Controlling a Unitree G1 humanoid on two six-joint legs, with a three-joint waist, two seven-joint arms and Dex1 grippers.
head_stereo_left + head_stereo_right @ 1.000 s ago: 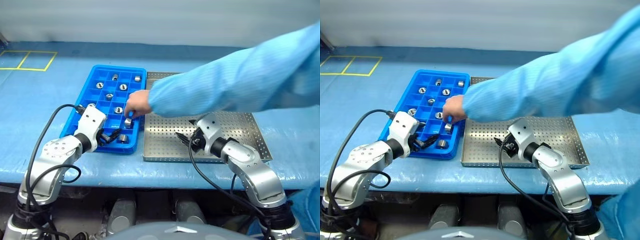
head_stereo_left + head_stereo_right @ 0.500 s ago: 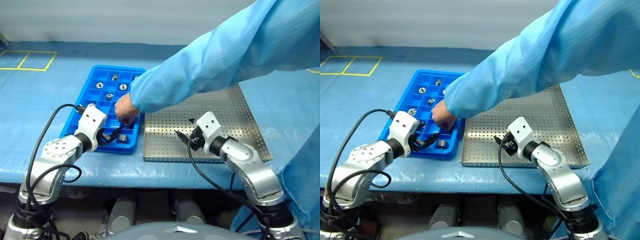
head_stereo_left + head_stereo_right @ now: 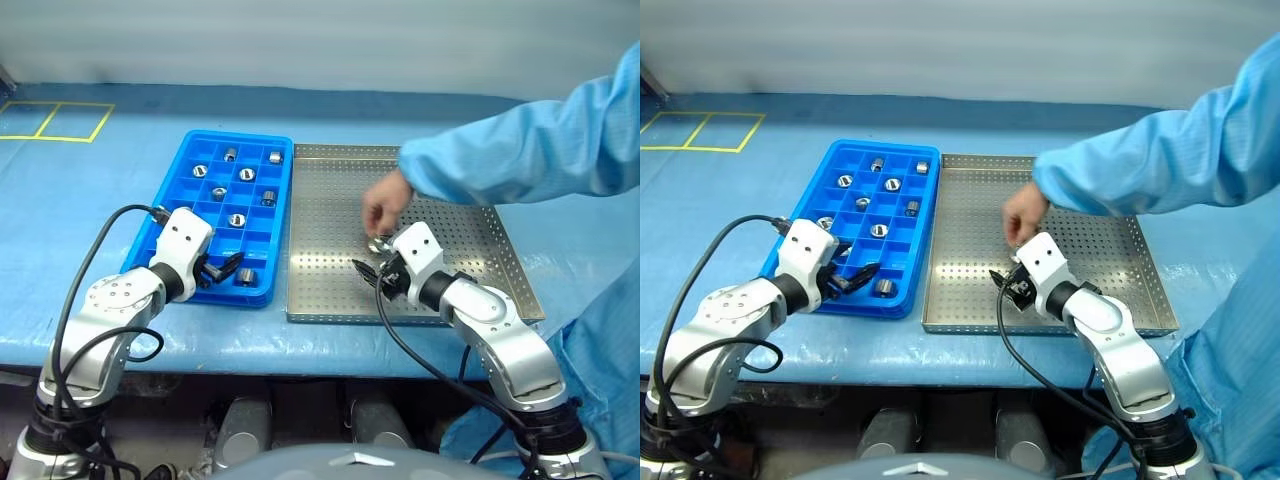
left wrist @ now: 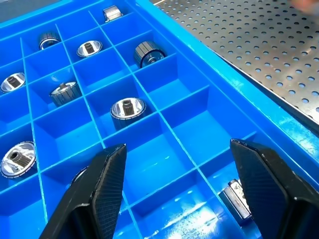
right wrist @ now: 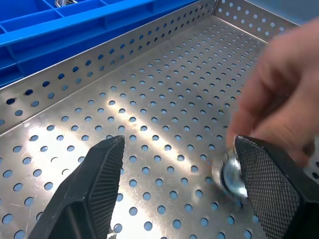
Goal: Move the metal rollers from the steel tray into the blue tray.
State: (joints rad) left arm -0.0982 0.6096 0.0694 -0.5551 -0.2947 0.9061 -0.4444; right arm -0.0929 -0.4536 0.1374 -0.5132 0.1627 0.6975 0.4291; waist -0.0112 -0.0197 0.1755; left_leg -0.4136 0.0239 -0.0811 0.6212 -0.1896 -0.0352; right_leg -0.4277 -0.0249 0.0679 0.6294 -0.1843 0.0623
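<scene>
Roller [image 5: 233,175] is sitting under a person's hand [image 3: 385,208], just beyond the spread, empty right gripper [image 3: 372,276], left gripper [image 3: 222,270] hanging spread too.

The blue tray [image 3: 170,215], a bright plastic grid of small square compartments, lies on the left, its long side just beside the steel tray [image 3: 330,290], a larger silver-grey square with a perforated floor and low rim. Several metal rollers [image 3: 237,220] (short shiny cylinders with a centre hole) sit one to a compartment, most in the far half and some upright, others on their sides. One more roller [image 5: 233,177] rests on the steel tray's perforated floor near its middle, partly hidden.
</scene>
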